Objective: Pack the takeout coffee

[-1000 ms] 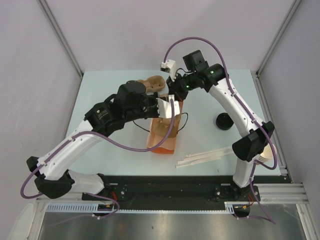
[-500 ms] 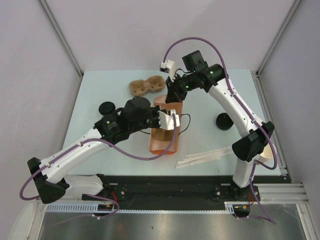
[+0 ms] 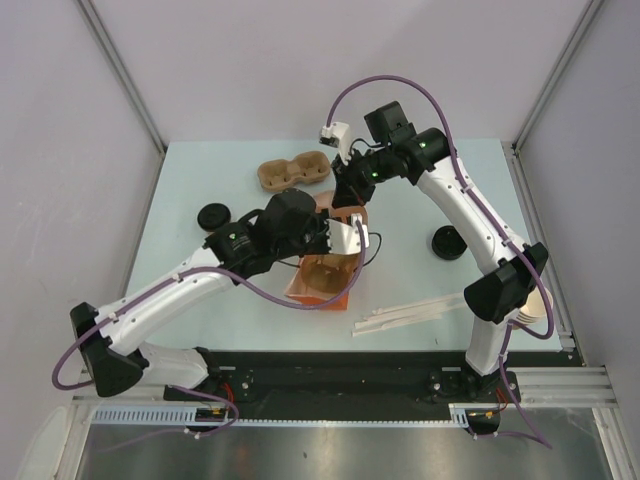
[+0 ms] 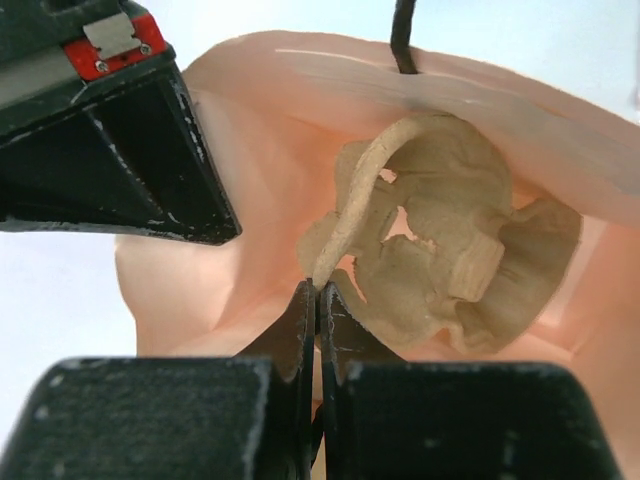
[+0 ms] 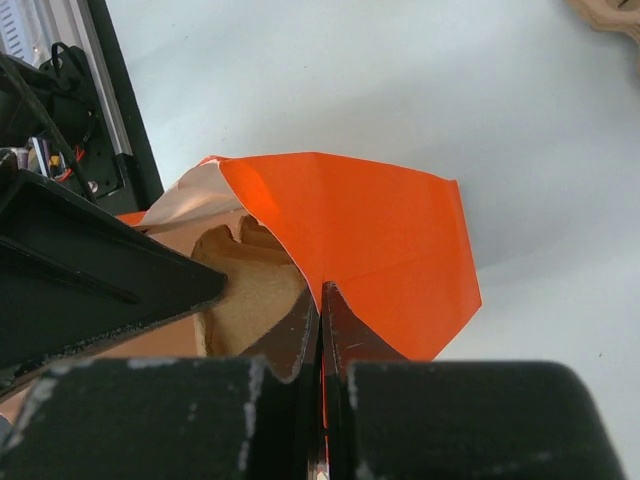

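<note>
The right arm (image 3: 497, 288) hides most of the cup stack (image 3: 541, 303); whether the black lid (image 3: 448, 243) nearby caps a cup is unclear.

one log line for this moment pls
left gripper: shut on cup carrier rim | right gripper: shut on bag rim | bag: mouth open | coffee cup: on table, not packed

Bright, even overhead light; soft, faint shadows on the table (image 3: 190, 180). Wrist views sharp mid-frame, nearest foreground blurred; light glows through the orange bag (image 4: 250, 200)
</note>
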Robot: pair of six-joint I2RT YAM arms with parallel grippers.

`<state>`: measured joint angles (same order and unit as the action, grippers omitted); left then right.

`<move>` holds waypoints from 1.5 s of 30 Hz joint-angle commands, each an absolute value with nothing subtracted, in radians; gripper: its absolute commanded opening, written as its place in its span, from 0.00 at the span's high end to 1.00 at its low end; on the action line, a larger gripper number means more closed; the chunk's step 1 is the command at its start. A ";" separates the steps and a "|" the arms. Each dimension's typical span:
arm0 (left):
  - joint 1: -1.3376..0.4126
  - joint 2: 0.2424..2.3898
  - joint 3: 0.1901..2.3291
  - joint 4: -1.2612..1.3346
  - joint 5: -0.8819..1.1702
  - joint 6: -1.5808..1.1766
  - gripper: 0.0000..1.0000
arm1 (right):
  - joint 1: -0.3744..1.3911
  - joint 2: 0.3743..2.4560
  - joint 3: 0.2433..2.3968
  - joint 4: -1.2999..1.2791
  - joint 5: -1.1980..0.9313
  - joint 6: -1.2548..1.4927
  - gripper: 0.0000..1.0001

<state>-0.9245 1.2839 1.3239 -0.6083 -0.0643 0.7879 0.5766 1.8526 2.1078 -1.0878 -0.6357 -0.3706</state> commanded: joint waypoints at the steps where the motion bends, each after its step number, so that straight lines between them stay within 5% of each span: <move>1: -0.890 1.331 1.403 -0.727 -0.009 0.678 1.00 | 0.581 1.799 2.117 -1.063 -0.683 -0.377 1.00; 12: -0.867 1.367 1.574 -0.862 0.037 0.620 1.00 | 0.566 1.809 2.118 -1.051 -0.680 -0.384 1.00; 45: -0.759 1.559 1.638 -0.953 0.112 0.538 1.00 | 0.502 1.870 2.114 -0.985 -0.801 -0.408 1.00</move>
<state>-0.7776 1.5467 1.5944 -0.9222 0.0654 0.5735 0.5117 1.8633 2.0953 -1.0508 -0.7151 -0.3973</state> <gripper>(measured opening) 0.008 0.009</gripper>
